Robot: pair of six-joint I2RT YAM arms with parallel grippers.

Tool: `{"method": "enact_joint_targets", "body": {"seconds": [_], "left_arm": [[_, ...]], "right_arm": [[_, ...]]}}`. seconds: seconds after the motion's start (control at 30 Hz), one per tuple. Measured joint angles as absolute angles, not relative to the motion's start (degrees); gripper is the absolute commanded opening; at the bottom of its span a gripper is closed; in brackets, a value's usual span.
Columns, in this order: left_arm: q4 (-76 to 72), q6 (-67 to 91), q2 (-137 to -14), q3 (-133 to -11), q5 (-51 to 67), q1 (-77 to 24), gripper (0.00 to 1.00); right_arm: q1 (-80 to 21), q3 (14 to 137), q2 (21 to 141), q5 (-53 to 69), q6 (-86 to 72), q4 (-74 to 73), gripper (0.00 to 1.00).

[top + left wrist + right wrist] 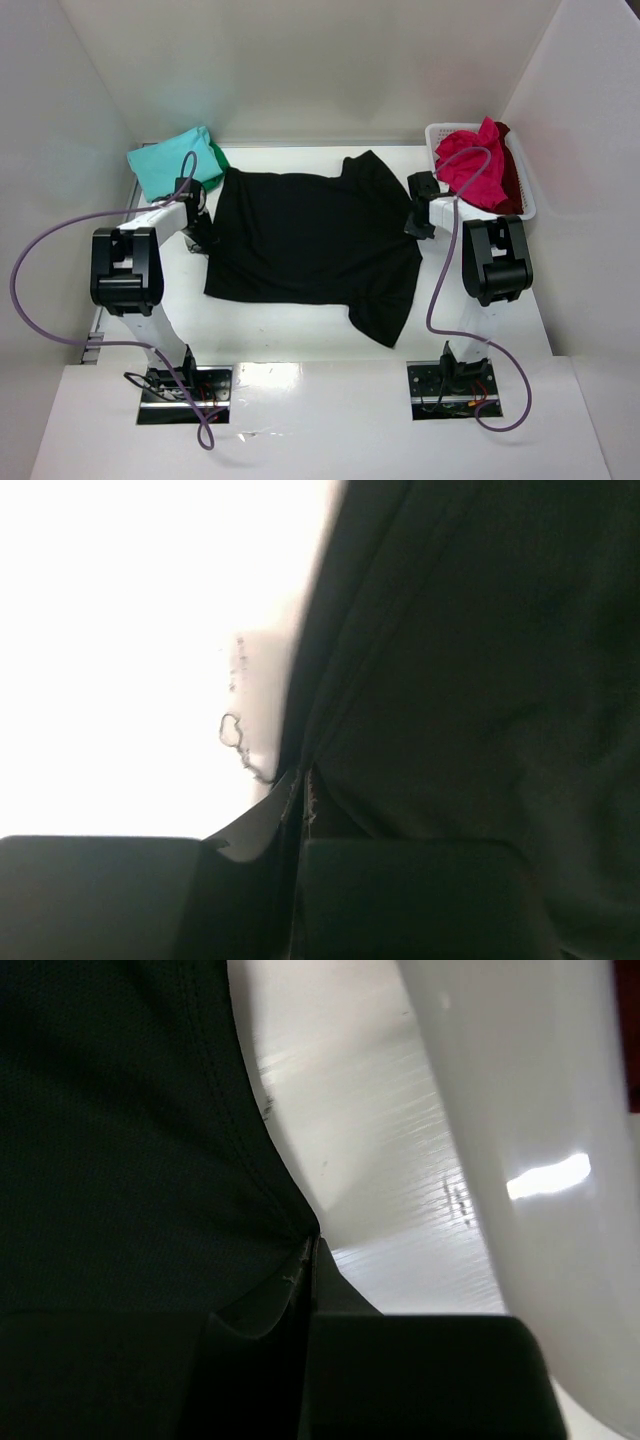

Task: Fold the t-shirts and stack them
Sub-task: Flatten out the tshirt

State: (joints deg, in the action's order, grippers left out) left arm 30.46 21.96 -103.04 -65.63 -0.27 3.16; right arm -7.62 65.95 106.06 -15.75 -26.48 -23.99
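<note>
A black t-shirt [310, 240] lies spread flat on the white table [290, 325]. My left gripper [203, 235] is shut on the shirt's left edge, and the left wrist view shows the cloth [470, 680] pinched at the jaws [303, 785]. My right gripper [415, 228] is shut on the shirt's right edge, and the right wrist view shows its hem [120, 1140] pinched at the jaws [310, 1250]. A folded teal shirt [172, 160] lies on a green one [217, 155] at the back left. A pink-red shirt [470, 165] and a dark red one [508, 180] lie in the basket.
A white lattice basket [527, 190] stands at the back right, beside the right arm. White walls close in the table on three sides. A white wall or basket side [530, 1160] shows near the right gripper.
</note>
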Motion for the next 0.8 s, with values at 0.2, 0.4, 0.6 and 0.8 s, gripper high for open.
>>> {"method": "enact_joint_targets", "body": {"seconds": [0.2,0.4,0.6,0.8], "left_arm": [[31.3,23.0,-101.5,-65.6,-2.3,3.2,0.03],[31.6,24.1,-101.4,-64.5,-2.7,4.7,0.38],[32.3,24.4,-101.1,-64.4,-2.5,5.1,0.71],[34.1,24.1,-97.5,-64.9,-0.3,5.1,0.8]], "right_arm": [[-6.2,65.9,106.0,-15.7,-25.9,-24.0,0.0],[-6.2,65.9,106.0,-15.6,-25.6,-24.0,0.16],[-6.0,65.9,105.6,-11.7,-23.5,-24.0,0.58],[-5.7,65.9,100.0,-5.7,-22.6,-23.7,0.87]]}}
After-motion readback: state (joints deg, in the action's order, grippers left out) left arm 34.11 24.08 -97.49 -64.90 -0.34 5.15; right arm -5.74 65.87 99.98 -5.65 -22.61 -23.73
